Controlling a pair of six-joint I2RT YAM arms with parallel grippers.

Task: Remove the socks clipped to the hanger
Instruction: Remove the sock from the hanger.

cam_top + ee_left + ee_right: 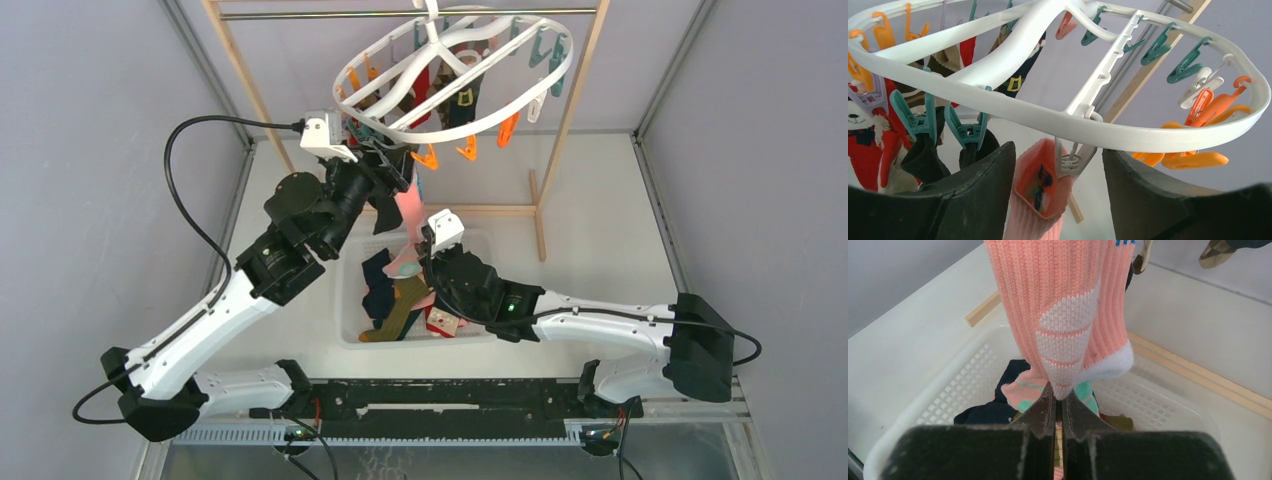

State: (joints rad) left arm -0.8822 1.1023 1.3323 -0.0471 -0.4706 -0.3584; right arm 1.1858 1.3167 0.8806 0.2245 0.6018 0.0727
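The white oval hanger (pixel 480 122) hangs tilted from the rack, with orange, teal and white clips. Several socks (pixel 445 95) are still clipped to it; red (pixel 868 150) and black ones (pixel 923 155) show in the left wrist view. A salmon pink sock (pixel 412 215) hangs from a white clip (pixel 1073 160). My left gripper (pixel 1058 187) is open just under the ring (pixel 1128 132), its fingers on either side of the pink sock's cuff (pixel 1035 200) and that clip, touching neither. My right gripper (pixel 1058 396) is shut on the lower tip of the pink sock (pixel 1068 305), over the basket.
A white mesh basket (pixel 345 300) between the arms holds several loose socks (pixel 395 300), navy, olive and pink. The wooden rack's post (pixel 575 110) and foot bar (pixel 538 215) stand behind and to the right. Grey walls close in both sides.
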